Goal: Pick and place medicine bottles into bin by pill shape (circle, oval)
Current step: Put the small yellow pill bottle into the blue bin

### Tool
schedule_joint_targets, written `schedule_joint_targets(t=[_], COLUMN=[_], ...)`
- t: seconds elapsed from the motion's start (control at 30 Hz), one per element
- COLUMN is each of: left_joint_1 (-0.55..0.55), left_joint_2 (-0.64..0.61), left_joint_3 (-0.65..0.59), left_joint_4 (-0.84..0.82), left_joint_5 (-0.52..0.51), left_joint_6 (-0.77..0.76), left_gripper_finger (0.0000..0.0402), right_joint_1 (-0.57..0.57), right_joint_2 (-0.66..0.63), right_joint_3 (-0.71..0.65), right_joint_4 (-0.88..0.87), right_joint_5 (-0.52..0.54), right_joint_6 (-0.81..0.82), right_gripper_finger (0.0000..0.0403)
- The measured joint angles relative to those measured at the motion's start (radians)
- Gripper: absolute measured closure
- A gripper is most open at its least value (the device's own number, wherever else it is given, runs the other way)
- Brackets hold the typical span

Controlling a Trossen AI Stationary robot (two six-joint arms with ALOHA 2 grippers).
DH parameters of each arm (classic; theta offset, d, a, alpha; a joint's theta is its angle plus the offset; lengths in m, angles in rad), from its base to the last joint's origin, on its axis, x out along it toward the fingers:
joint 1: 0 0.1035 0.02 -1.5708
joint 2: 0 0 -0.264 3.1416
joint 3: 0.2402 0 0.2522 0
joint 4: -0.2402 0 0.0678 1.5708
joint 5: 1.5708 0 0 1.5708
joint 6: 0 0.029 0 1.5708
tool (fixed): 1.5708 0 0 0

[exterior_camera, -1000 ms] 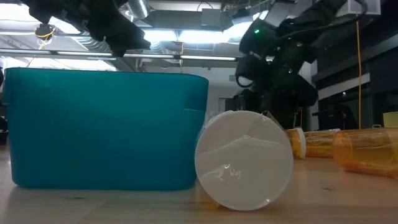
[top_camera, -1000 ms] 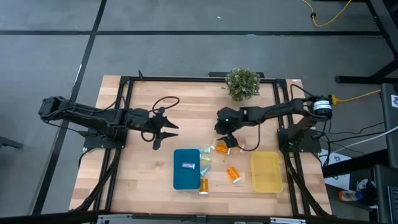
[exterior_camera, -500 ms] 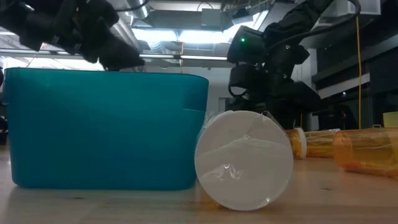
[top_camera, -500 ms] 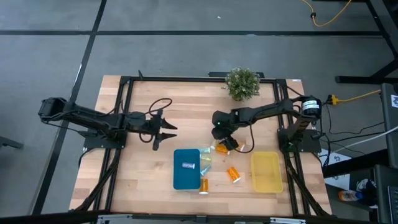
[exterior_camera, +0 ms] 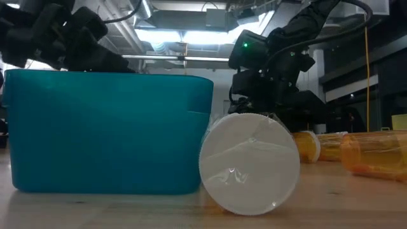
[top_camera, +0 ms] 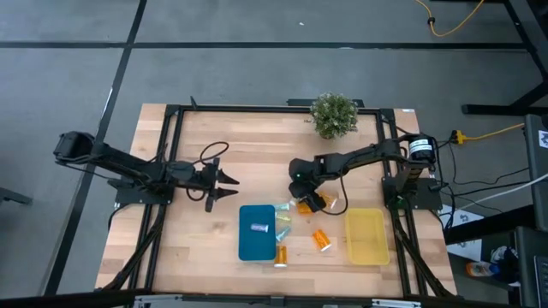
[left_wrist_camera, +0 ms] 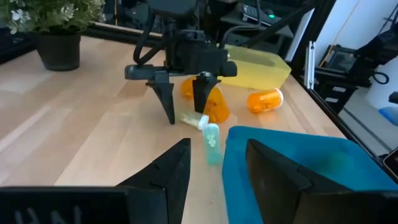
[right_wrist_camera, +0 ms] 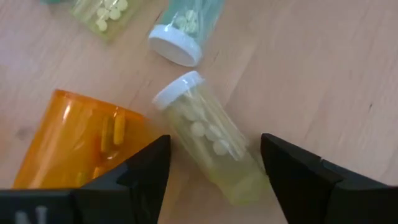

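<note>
High view showed the blue bin (top_camera: 257, 232) beside the yellow bin (top_camera: 366, 236); the left gripper (top_camera: 224, 180) waited, spread, well apart; the right gripper (right_wrist_camera: 214, 163), fingers parted, straddled a pale yellow-green bottle (right_wrist_camera: 208, 137); the touching orange bottle (right_wrist_camera: 81, 146) risked being nudged or pinched.

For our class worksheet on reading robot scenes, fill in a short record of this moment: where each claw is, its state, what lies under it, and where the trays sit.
Right claw: open, lowered over a pale yellow bottle lying on its side
Beside it: orange bottle, teal bottle
Left claw: open, waiting above bare table
Blue tray, one bottle inside
Yellow tray, no bottle seen inside
</note>
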Motion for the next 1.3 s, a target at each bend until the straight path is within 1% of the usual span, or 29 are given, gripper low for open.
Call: schedule_joint_targets(t=[0.17, 0.33, 0.43, 0.53, 0.63, 0.8, 0.93, 1.0, 1.2, 1.23, 1.3], left_joint_1=[-0.041, -0.05, -0.035, -0.012, 0.011, 0.047, 0.065, 0.07, 0.07, 0.07, 0.07], left_joint_2=[0.0, 0.0, -0.019, -0.058, -0.109, -0.217, -0.319, -0.367, -0.474, -0.481, -0.481], left_joint_3=[-0.06, -0.119, -0.119, -0.119, -0.119, -0.119, -0.119, -0.119, -0.118, -0.119, -0.119], left_joint_4=[0.08, 0.215, 0.202, 0.11, 0.031, -0.066, -0.191, -0.247, -0.333, -0.345, -0.354], left_joint_5=[-0.034, -0.034, -0.034, -0.034, -0.03, 0.051, 0.065, 0.064, 0.065, 0.076, 0.137], left_joint_6=[0.004, 0.076, 0.095, 0.102, 0.075, 0.081, 0.078, 0.077, 0.082, 0.082, 0.083], left_gripper_finger=[0.0254, 0.0254, 0.0254, 0.0254, 0.0254, 0.0254, 0.0254, 0.0254, 0.0254, 0.0254, 0.0254], right_joint_1=[0.001, 0.001, 0.001, 0.001, 0.003, 0.003, 0.013, 0.026, 0.068, 0.074, 0.088], right_joint_2=[-0.002, -0.002, -0.002, -0.001, -0.001, -0.006, -0.019, -0.021, -0.021, -0.021, -0.021], right_joint_3=[0.0, -0.002, 0.001, 0.003, 0.003, 0.015, 0.087, 0.137, 0.247, 0.259, 0.277], right_joint_4=[0.002, 0.011, 0.014, 0.016, 0.023, 0.024, -0.033, -0.076, -0.083, -0.081, -0.074], right_joint_5=[0.004, 0.011, 0.017, 0.024, 0.06, 0.146, 0.251, 0.278, 0.257, 0.245, 0.189], right_joint_6=[0.001, 0.033, 0.06, 0.062, 0.094, 0.126, 0.139, 0.139, 0.135, 0.131, 0.123], right_gripper_finger=[0.0212, 0.0256, 0.0281, 0.0302, 0.0307, 0.0305, 0.0305, 0.0305, 0.0305, 0.0305, 0.0305])
